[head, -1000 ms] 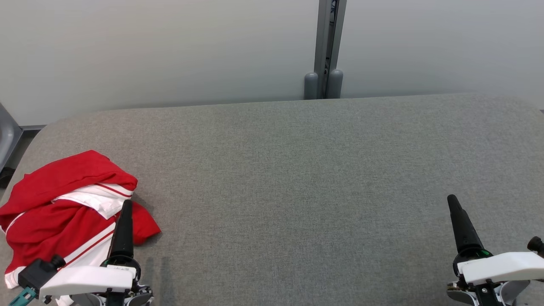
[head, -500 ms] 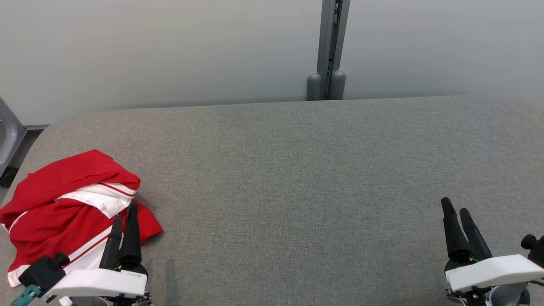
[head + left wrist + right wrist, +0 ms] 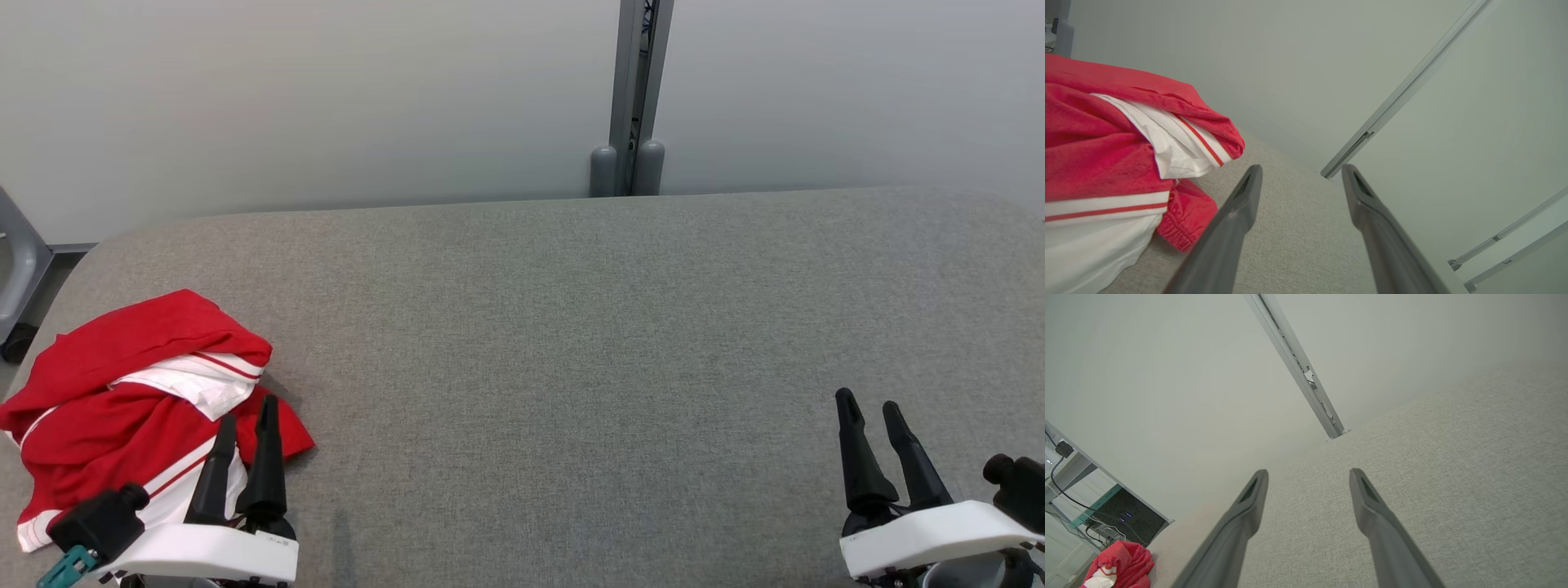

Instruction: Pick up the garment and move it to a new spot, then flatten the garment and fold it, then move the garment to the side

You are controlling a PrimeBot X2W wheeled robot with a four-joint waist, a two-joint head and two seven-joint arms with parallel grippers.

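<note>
- Head view: the garment [image 3: 122, 384] lies in a crumpled heap at the near left corner of the grey padded table [image 3: 571, 343]. It is red cloth with white panels and thin red stripes, doubled over itself in several layers. The left gripper [image 3: 247, 411] hovers just beside the heap's right edge, fingers spread and holding nothing. The right gripper [image 3: 867, 401] is well apart at the near right, likewise spread and empty.
- Left wrist view: the left gripper [image 3: 1302, 169] points past the heap's right side, over bare table. A loose red fold [image 3: 1200, 110] drapes over a white panel [image 3: 1167, 151], and below them a gathered red cuff [image 3: 1184, 228] rests on the table. The cloth looks light, soft and limp. I judge it will sag and fall open when lifted rather than keep its shape, and the smooth panels may slip between narrow fingers. The cuff or the overhanging red fold seems the best hold, since the bunched layers there give the fingers something to bite. The fold's edge also stands clear of the surface.
- Right wrist view: the right gripper [image 3: 1308, 473] shows its fingers parted over bare table, nothing between them. The garment [image 3: 1118, 563] sits far off at the lower left. From here the first lift looks like the left arm's job. Flattening will likely need a second hold on an opposite edge.
</note>
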